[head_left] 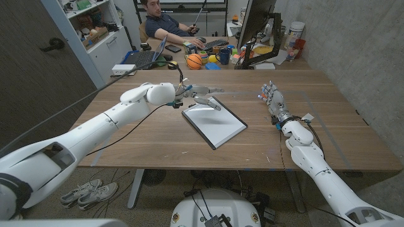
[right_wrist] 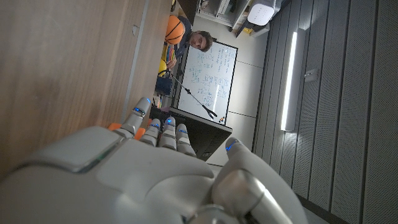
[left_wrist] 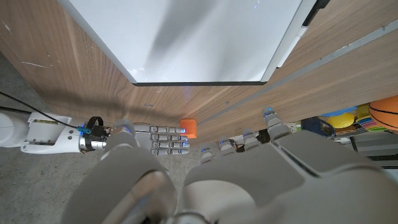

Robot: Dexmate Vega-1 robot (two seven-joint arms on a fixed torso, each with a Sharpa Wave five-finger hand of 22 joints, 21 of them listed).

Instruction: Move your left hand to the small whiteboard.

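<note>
The small whiteboard (head_left: 214, 123) lies flat near the table's middle, white with a dark frame, turned at an angle. My left hand (head_left: 202, 94) reaches in over its far corner, fingers spread and holding nothing. It does not touch the board. In the left wrist view the whiteboard (left_wrist: 205, 37) is just beyond my left hand (left_wrist: 249, 168). My right hand (head_left: 273, 101) is held above the table right of the board, fingers apart and empty. It is also seen as the right hand (left_wrist: 163, 137) from across the table and up close (right_wrist: 155, 168).
A person (head_left: 167, 25) sits behind the table at a cluttered desk with a basketball (head_left: 194, 60), a laptop (head_left: 142, 58) and a monitor (head_left: 255, 25). Tape lines mark the table (head_left: 145, 135) on its right side. A concrete wall runs along the right.
</note>
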